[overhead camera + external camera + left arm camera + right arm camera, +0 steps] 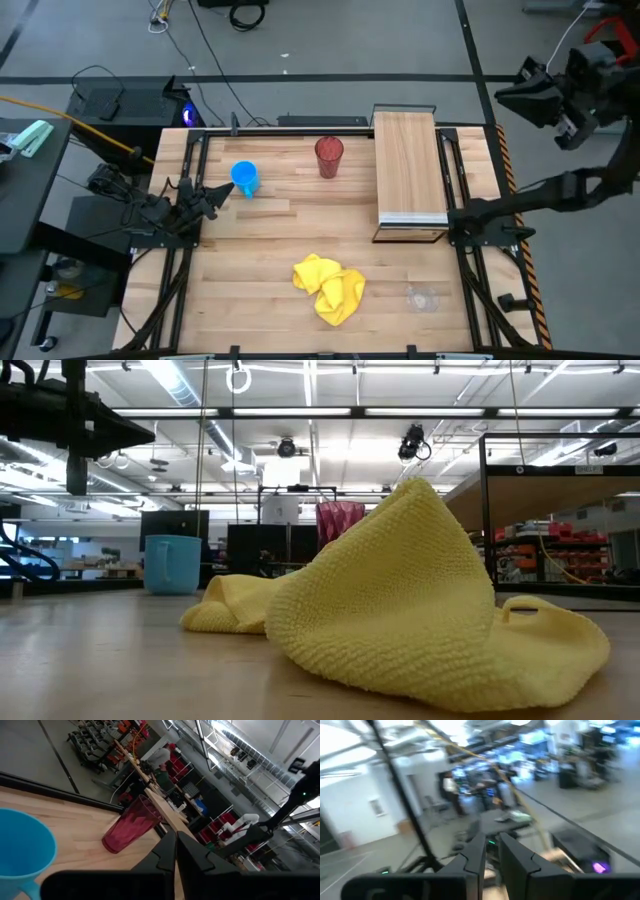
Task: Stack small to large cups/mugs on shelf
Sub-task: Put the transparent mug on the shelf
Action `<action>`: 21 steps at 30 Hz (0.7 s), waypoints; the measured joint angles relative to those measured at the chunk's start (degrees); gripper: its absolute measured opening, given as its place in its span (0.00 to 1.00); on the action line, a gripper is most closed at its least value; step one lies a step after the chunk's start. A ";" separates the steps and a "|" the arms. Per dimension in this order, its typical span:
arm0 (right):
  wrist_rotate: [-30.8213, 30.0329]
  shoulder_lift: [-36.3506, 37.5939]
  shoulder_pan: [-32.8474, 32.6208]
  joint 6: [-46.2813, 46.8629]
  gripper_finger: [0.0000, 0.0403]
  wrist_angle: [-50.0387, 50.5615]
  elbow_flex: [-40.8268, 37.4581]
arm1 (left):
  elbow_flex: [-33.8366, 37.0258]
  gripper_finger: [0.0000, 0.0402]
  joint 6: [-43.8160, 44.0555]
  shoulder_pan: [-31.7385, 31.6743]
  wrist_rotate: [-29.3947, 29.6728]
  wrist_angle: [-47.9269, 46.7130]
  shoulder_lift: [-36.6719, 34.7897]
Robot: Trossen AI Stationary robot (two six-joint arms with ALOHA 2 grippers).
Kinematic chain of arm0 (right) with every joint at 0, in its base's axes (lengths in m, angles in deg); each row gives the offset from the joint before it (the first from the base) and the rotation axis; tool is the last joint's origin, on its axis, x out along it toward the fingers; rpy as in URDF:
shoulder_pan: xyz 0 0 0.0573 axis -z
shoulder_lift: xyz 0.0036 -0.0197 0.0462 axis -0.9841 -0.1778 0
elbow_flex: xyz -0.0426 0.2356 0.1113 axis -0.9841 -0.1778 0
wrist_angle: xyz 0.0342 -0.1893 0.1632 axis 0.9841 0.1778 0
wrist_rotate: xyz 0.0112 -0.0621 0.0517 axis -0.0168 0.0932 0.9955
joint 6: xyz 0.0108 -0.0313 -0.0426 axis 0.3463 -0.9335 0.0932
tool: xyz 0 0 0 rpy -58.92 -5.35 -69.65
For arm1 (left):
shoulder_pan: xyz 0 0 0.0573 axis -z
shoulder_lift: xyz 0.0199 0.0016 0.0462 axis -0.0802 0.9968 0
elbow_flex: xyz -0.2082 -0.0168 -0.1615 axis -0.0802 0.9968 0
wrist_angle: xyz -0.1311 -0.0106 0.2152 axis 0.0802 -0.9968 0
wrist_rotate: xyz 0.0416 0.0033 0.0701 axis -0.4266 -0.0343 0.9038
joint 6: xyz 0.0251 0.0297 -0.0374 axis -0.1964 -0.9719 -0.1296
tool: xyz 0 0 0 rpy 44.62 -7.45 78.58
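Note:
The blue mug (245, 178) stands upright at the table's far left; it also shows in the low view (172, 564). The dark red tumbler (329, 156) stands upright right of it. The clear cup (422, 298) stands near the table's near right corner. The light-wood shelf (410, 170) lies along the far right. My left gripper (215, 190) is shut and empty, just left of the mug (20, 845), pointing past it at the tumbler (132, 825). My right gripper (508, 92) is raised beyond the table's far right corner, its fingers (512, 855) a narrow gap apart, holding nothing.
A crumpled yellow cloth (330, 287) lies at the near middle of the table and fills much of the low view (400, 600). Black frame rails (180, 250) run along the table's left and right sides. Bare wood lies between the cloth and the mug.

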 joint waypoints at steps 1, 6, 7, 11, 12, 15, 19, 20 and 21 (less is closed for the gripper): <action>1.97 -1.05 -0.21 -0.31 0.15 -1.19 0.89 | 0.00 0.06 0.02 0.00 0.02 0.00 -0.02; 8.68 -4.11 -0.22 -1.26 0.15 -3.48 2.16 | 0.00 0.07 0.07 0.00 -0.17 0.00 -0.02; 9.01 -4.28 -0.22 -1.52 0.15 -3.50 1.76 | 0.00 0.07 0.05 0.01 -0.27 0.00 0.00; 10.62 -4.19 -0.56 -1.13 0.13 -5.89 -0.05 | 0.00 0.06 0.07 0.00 -0.65 0.00 0.00; 11.42 -3.95 -1.32 -1.14 0.13 -7.26 -0.44 | 0.00 0.06 0.07 0.02 -0.73 0.00 0.00; 12.19 -2.35 -5.05 -2.41 0.12 -10.42 -1.27 | 0.00 0.05 0.09 0.02 -1.31 -0.01 -0.01; 8.48 1.49 -10.68 -4.52 0.10 -10.42 -5.40 | 0.00 0.05 0.09 0.01 -1.33 -0.07 0.00; 6.77 2.84 -11.85 -4.66 0.10 -10.43 -7.71 | 0.00 0.05 0.09 0.00 -1.33 -0.07 -0.02; 4.48 4.33 -12.89 -4.66 0.09 -10.37 -10.40 | 0.00 0.05 0.09 0.00 -1.33 -0.07 0.00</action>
